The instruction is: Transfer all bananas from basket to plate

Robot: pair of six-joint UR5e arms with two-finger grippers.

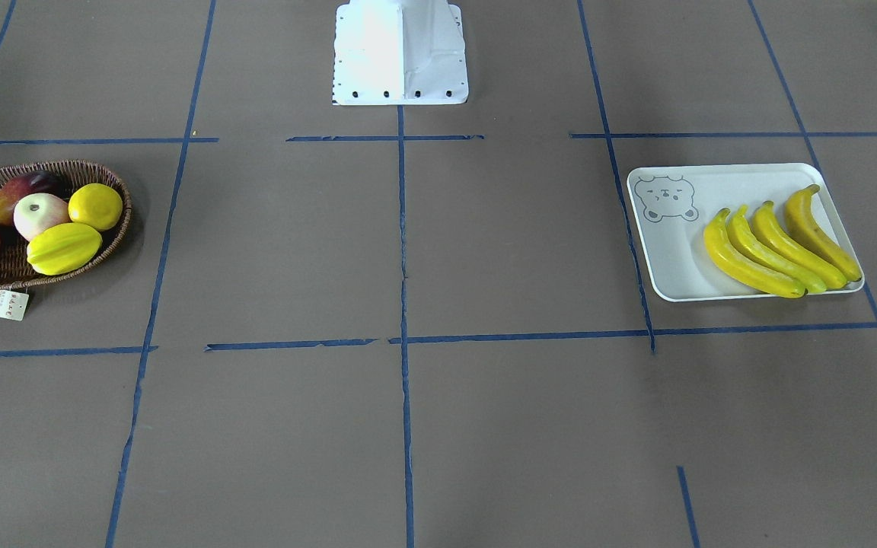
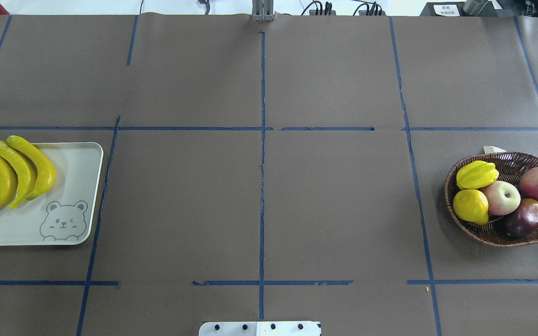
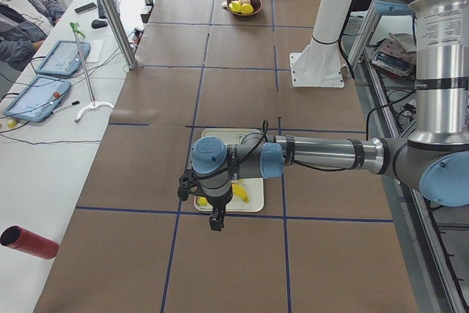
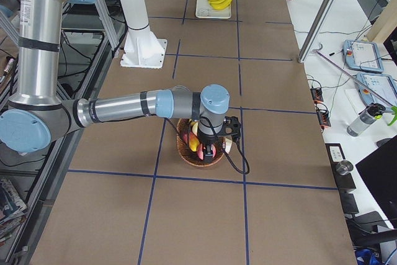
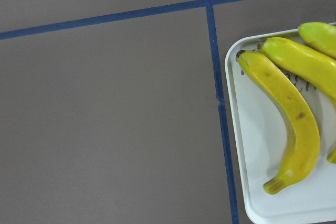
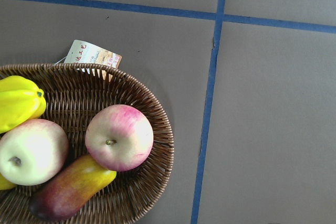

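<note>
Several yellow bananas (image 1: 781,243) lie side by side on the pale plate (image 1: 671,251) with the bear face; they also show in the overhead view (image 2: 12,172) and the left wrist view (image 5: 294,129). The wicker basket (image 2: 512,156) holds a starfruit (image 2: 477,174), a lemon (image 2: 470,206), two apples and a mango; no banana shows in it. My left gripper (image 3: 216,223) hangs above the plate's outer edge. My right gripper (image 4: 209,151) hangs above the basket. Both show only in the side views, and both are open.
The robot's white base (image 1: 400,53) stands at mid-table. A paper tag (image 1: 4,304) lies beside the basket. Blue tape lines cross the brown table cover. Tablets and a pole stand on the side bench (image 3: 58,93).
</note>
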